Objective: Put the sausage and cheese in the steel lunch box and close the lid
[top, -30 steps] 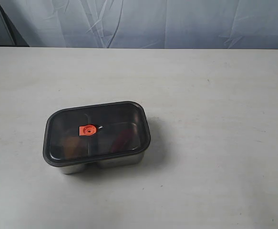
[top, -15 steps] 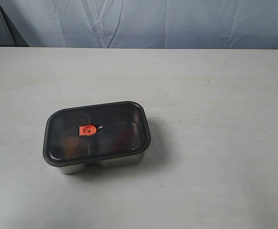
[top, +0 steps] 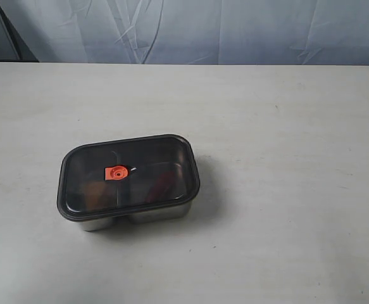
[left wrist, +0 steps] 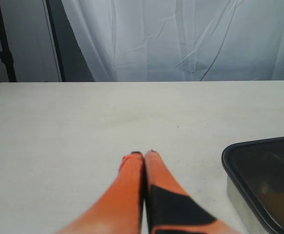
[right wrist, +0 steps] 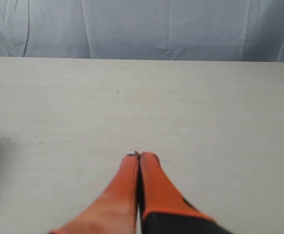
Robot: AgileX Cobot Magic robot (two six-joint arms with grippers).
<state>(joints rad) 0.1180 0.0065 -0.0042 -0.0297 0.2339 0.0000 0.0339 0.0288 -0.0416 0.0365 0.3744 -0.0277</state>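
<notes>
The steel lunch box (top: 137,215) stands left of centre on the table, with the dark lid (top: 146,155) seated on top and its orange valve (top: 116,172) showing. Through the lid I make out a dim orange shape, the cheese (top: 95,190), in the left compartment and a reddish streak, the sausage (top: 161,182), in the right one. A corner of the lid (left wrist: 258,163) and the box (left wrist: 239,204) shows in the left wrist view. My left gripper (left wrist: 144,155) is shut and empty, apart from the box. My right gripper (right wrist: 138,156) is shut and empty over bare table. Neither arm appears in the exterior view.
The pale table (top: 285,126) runs back to a white curtain (top: 203,28). A dark stand (left wrist: 3,44) rises beyond the table's far corner in the left wrist view.
</notes>
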